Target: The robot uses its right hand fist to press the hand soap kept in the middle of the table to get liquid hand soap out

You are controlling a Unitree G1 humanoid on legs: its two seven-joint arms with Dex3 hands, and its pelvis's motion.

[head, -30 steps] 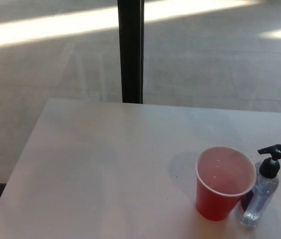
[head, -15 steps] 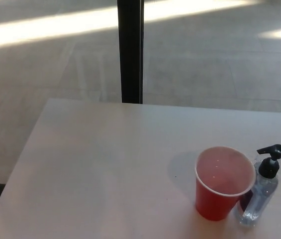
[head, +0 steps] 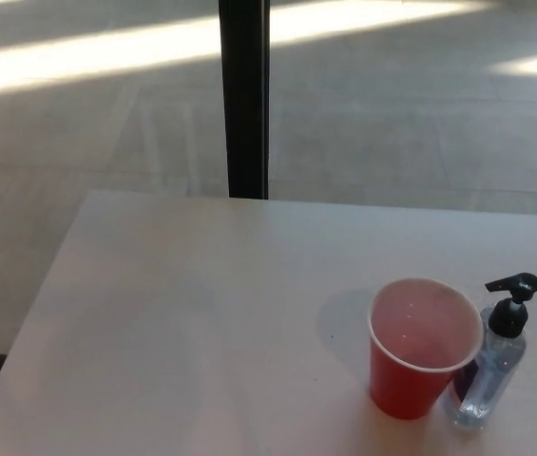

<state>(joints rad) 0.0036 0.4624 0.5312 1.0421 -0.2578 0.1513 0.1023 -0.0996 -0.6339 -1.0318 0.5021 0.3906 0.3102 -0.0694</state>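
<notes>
One red cup point(head: 425, 347) stands touching the soap bottle point(head: 492, 366); neither hand's fingers in view.

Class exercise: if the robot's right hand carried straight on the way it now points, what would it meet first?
That cannot be settled: neither hand shows in the head view. Only the red cup and soap bottle stand on the table.
</notes>
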